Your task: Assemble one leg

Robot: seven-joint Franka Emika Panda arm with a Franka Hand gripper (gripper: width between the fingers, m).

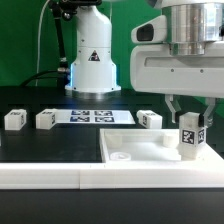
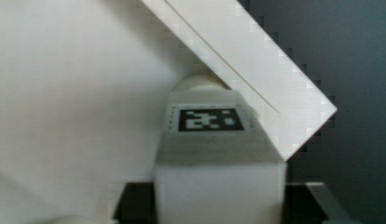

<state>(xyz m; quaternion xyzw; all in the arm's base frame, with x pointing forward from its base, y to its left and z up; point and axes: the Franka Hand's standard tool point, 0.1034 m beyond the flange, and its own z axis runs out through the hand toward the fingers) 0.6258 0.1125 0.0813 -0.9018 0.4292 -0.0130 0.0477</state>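
My pincer [image 1: 189, 122] is clamped on the leg [image 1: 190, 140]. I hold it by its top, one finger on each side, and it stands straight up and down. Its black-and-white tag faces out in the exterior view. The leg is at the big flat white piece [image 1: 140, 152], near that piece's corner on the exterior view's right. I cannot tell if the bottom of the leg touches it yet. In the wrist view the leg sits right by the raised rim where two sides meet, with a small round bump just behind it. I think that bump marks the spot where the leg has to go. To do this step well, I should have the leg lined up on that spot. I should go slowly and hold the leg straight, because a tilted leg could jam or slip between my fingers. I should press softly so the flat piece does not slide on the counter [image 1: 60, 145]. If the leg has to be turned in, small turns are best. I should let go only when it stands by itself. The spare legs [image 1: 45, 119] and the marker board [image 1: 92, 116] are far off, so nothing is in my way.
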